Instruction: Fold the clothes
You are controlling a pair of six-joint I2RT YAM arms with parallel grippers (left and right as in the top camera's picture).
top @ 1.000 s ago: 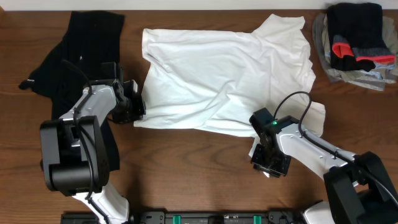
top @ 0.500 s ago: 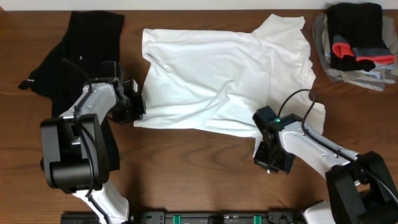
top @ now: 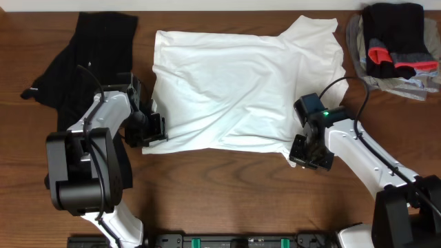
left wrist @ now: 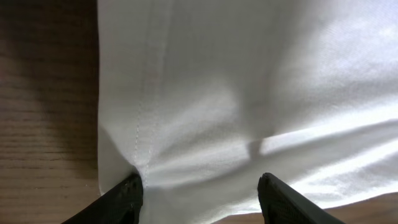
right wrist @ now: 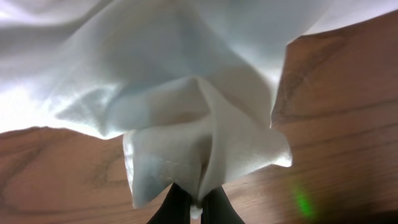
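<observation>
Right wrist view: my right gripper (right wrist: 189, 208) is closed down narrow on a bunched fold of the shirt (right wrist: 186, 112). The two dark fingers meet at 6 o'clock with white cloth pinched between them. The fold fans out from the pinch toward 12 o'clock. Bare table (right wrist: 336, 93) shows at 3 and 8 o'clock.

Left wrist view: my left gripper (left wrist: 202, 196) stands wide, one fingertip at 7 o'clock and one at 5 o'clock. The shirt (left wrist: 249, 74) lies across the gap. A stitched hem runs from 12 down to the 7 o'clock fingertip, and the cloth puckers where it meets that finger. I cannot tell whether the fingers are over or under the cloth. Wood of the table (left wrist: 43, 93) lies along 9 o'clock.

Overhead: the right gripper (top: 308, 153) sits at the shirt's 4 o'clock corner. The left gripper (top: 153, 129) sits at the 8 o'clock corner. The shirt (top: 234, 96) is spread flat and wrinkled in the middle of the table (top: 220, 193), with one sleeve pointing to 1 o'clock.

Farther off, the black garment (top: 89, 62) lies loose at the table's 10 o'clock, partly under my left arm and just apart from the shirt. A pile (top: 396, 45) of dark, grey and red clothes sits at 2 o'clock, near the sleeve but not touching it.
</observation>
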